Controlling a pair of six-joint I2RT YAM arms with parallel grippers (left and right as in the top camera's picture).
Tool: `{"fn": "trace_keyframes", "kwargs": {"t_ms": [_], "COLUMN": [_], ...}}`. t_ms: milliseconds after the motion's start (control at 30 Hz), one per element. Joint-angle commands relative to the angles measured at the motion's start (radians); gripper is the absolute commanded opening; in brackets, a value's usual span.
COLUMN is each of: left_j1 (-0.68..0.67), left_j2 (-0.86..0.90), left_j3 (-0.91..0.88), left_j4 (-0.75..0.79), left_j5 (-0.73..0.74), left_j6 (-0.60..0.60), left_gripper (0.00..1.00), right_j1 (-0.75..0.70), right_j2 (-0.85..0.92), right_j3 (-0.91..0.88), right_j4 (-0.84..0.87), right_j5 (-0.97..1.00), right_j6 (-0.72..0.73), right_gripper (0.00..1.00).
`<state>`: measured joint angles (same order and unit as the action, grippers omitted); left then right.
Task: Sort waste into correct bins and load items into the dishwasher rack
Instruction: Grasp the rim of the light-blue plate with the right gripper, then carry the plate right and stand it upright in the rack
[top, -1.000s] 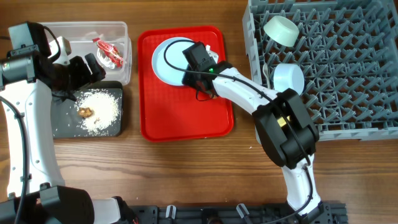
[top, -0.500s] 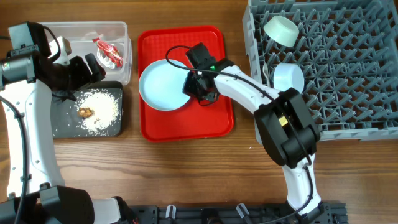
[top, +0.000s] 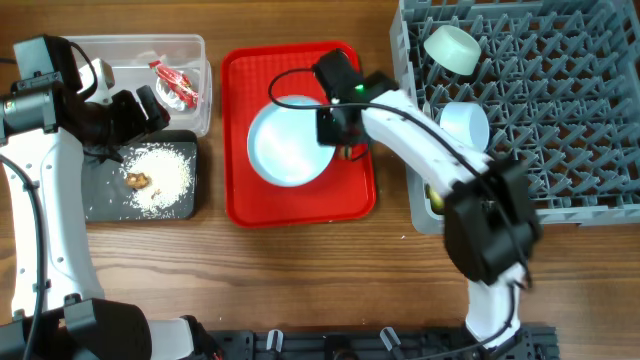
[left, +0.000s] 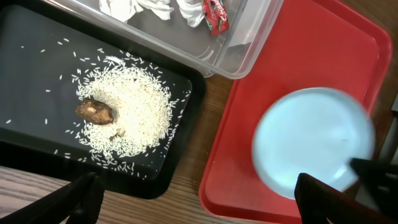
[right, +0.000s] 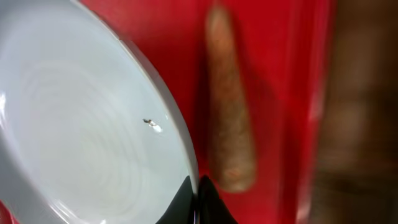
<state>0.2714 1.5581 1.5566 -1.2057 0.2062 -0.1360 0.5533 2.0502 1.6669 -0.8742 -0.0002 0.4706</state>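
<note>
Your right gripper (right: 198, 191) pinches the plate (right: 81, 137) by its rim over the red tray (top: 300, 205) — the carrot stick (right: 229, 118) lies just beside. Your left gripper (left: 199, 186) hangs wide apart, holding nothing.

place: robot lab bench staged as a kitchen clean-up station | rig: left arm (top: 22, 190) and right arm (top: 420, 140), white and black, at a bare wooden table (top: 300, 280) | kitchen props: grey dishwasher rack (top: 570, 130), red tray (top: 290, 205), pale blue plate (top: 285, 145) | waste props: clear tub (top: 120, 42), black tray (top: 100, 205) holding rice (top: 165, 175) and a food lump (top: 138, 180)
</note>
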Motion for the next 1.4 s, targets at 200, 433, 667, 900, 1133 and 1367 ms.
{"fn": "trace_keyframes", "kwargs": {"t_ms": [200,433,667,900,1133,1367], "left_j1": [0.006,0.006,0.006,0.006,0.006,0.006], "left_j2": [-0.019,-0.019,-0.019,-0.019,-0.019,-0.019], "left_j3": [0.000,0.000,0.000,0.000,0.000,0.000], "left_j4": [0.000,0.000,0.000,0.000,0.000,0.000], "left_j5": [0.002,0.002,0.002,0.002,0.002,0.002], "left_j6": [-0.002,-0.002,-0.002,-0.002,-0.002,-0.002], "left_gripper": [1.00,1.00,1.00,1.00,1.00,1.00], "right_j1": [-0.072,-0.283,-0.553,-0.667,-0.679,-0.689], "right_j2": [-0.378,-0.420,-0.418,-0.368,-0.299,-0.231], "right_j3": [0.034,0.032,0.024,0.024,0.023,0.023], "right_j4": [0.030,0.086,0.225,0.232,0.208,0.216], "right_j5": [0.759,0.989,0.689,0.485,0.492,0.561], "right_j6": [-0.246,-0.526,-0.807,-1.052,-1.068,-1.062], "right_gripper": [0.04,0.04,0.04,0.04,0.04,0.04]}}
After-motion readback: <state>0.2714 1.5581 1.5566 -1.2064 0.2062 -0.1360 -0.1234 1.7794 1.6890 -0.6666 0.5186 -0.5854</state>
